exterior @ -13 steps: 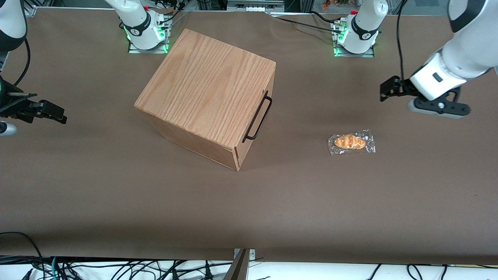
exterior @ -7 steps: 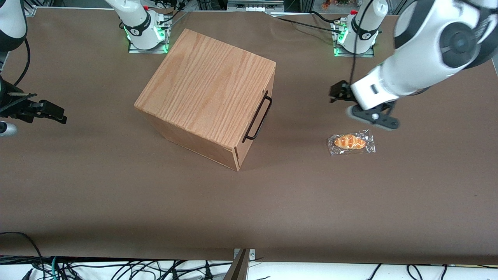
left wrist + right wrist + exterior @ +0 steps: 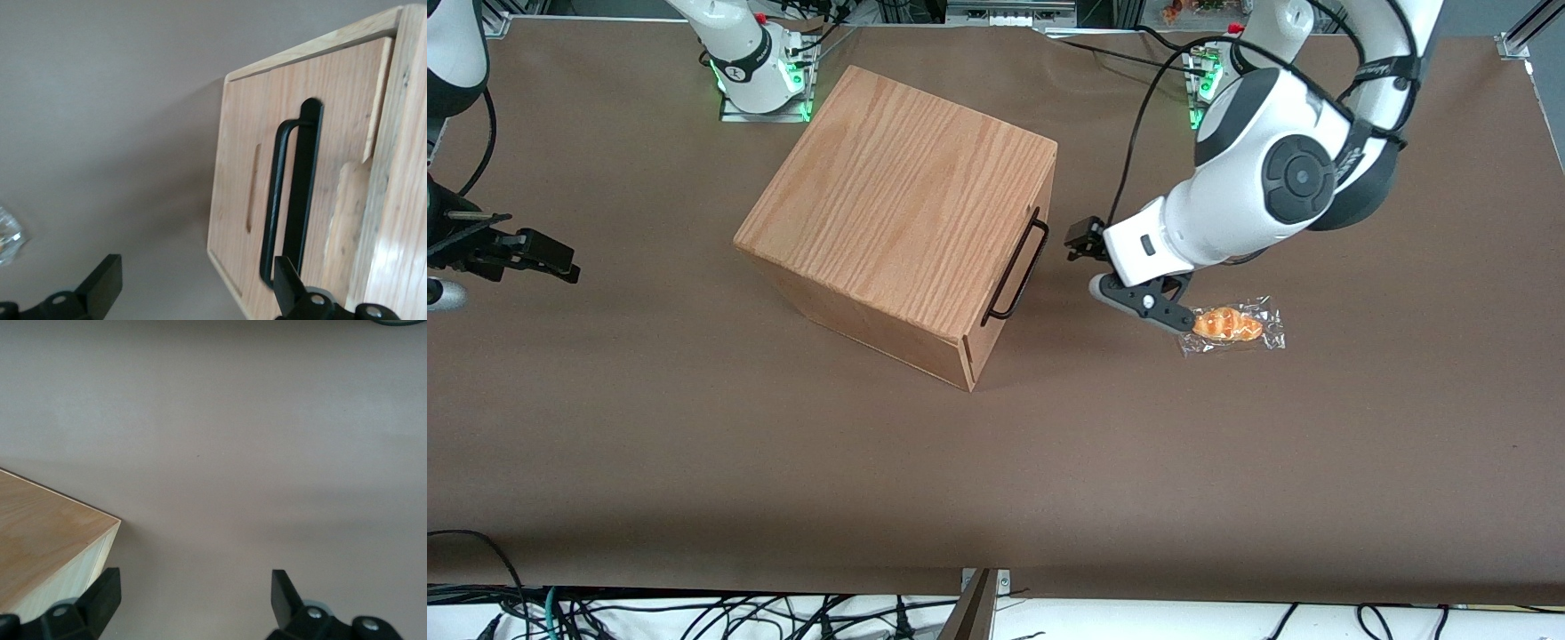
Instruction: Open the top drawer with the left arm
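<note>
The oak-grain cabinet [image 3: 898,213] stands on the brown table with its front turned toward the working arm's end. On that front is the top drawer [image 3: 240,167], shut flush, with a thin black wire handle [image 3: 1016,268] [image 3: 285,200]. The left arm [image 3: 1263,187] reaches high in front of the cabinet. Its gripper [image 3: 1080,240] [image 3: 197,290] hangs a short way in front of the handle, apart from it and above its height. The black fingers [image 3: 100,287] stand wide open with nothing between them. One fingertip lines up with an end of the handle.
A wrapped bread roll [image 3: 1230,325] lies on the table in front of the cabinet, partly under the left arm's wrist bracket [image 3: 1143,300]. The two arm bases [image 3: 760,67] stand at the table's edge farthest from the front camera.
The left arm has swung in from the working arm's end of the table toward the cabinet's front, passing over the bread roll. The cabinet and drawer have not moved.
</note>
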Robot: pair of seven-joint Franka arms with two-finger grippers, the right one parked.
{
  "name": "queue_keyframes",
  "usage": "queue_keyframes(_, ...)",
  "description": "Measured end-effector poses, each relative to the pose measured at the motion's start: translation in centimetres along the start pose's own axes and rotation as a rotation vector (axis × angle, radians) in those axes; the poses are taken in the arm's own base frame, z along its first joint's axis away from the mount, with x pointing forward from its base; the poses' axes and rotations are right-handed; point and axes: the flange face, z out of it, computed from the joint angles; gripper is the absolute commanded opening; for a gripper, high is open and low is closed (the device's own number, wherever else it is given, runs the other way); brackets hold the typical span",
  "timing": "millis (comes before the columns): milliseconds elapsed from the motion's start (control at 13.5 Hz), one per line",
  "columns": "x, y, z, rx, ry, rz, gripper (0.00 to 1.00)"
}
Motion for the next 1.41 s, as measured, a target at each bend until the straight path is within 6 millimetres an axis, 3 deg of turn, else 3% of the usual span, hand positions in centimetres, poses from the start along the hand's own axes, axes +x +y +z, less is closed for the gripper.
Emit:
queue_keyframes(446,1.0,1.4,5.7,-0.018,-0.046,0.019,1.00)
queue_keyframes(818,0.9,3.3,7.5,-0.021,-0.053,0.048,1.00)
queue_keyframes(1412,1.2,2.8,9.2,-0.022,-0.069,0.046,1.00)
